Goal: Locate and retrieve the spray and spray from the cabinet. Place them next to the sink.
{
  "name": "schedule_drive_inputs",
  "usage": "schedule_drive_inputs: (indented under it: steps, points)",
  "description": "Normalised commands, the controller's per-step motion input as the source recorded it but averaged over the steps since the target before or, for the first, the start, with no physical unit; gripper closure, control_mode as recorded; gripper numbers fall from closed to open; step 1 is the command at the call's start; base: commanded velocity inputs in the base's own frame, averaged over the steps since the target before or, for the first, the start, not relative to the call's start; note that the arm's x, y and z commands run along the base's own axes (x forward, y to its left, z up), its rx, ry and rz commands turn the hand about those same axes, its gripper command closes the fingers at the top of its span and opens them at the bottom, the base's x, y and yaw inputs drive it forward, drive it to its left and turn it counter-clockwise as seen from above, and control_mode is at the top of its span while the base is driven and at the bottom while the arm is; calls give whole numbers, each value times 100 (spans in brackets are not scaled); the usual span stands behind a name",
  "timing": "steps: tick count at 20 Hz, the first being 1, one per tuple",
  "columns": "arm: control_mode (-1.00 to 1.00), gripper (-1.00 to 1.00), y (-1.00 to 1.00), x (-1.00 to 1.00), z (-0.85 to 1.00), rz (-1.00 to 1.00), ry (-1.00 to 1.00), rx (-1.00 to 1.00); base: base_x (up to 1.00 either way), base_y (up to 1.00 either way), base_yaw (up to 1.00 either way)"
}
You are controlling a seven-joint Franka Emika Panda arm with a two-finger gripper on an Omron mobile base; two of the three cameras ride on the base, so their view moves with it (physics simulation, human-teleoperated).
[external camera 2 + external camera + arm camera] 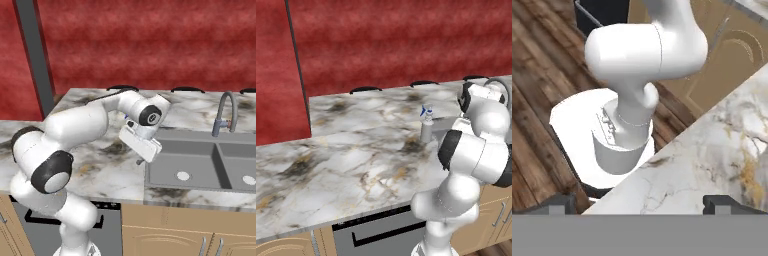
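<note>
A pale-grey spray bottle (pixel 427 126) with a slim white, blue-tipped nozzle stands upright on the marble counter (pixel 346 160), right at the left edge of the sink (pixel 448 125). My gripper (pixel 141 160) hangs low over the counter near the sink's front-left corner, turned back toward my own base. In the hand view its fingertips (pixel 558 203) stand far apart with nothing between them, so the gripper (pixel 639 204) is open and looks down past the counter edge at the wooden floor. A sliver of the bottle's blue tip (pixel 126 117) peeks from behind my forearm. The cabinet is in view.
A double-basin grey sink (pixel 165 172) with a curved faucet (pixel 223 112) lies to the right. Dark arched shapes (pixel 365 90) line the counter's back edge under a red wall. A dark appliance front (pixel 376 232) and tan lower doors (pixel 165 230) sit below the counter.
</note>
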Motion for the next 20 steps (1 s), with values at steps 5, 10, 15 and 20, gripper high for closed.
schedule_drive_inputs:
  steps: [5, 10, 15, 20]
  points:
    - [-100, -100, 65, -26, 45, 14, -31, -31, 0, 0, 0]
    - [-100, -100, 61, -34, 24, 10, -20, -24, 0, 0, 0]
    - [-100, -100, 31, -32, 1, 1, -9, 1, 0, 0, 0]
    - [-100, -100, 58, -45, 20, 19, -18, -2, 0, 0, 0]
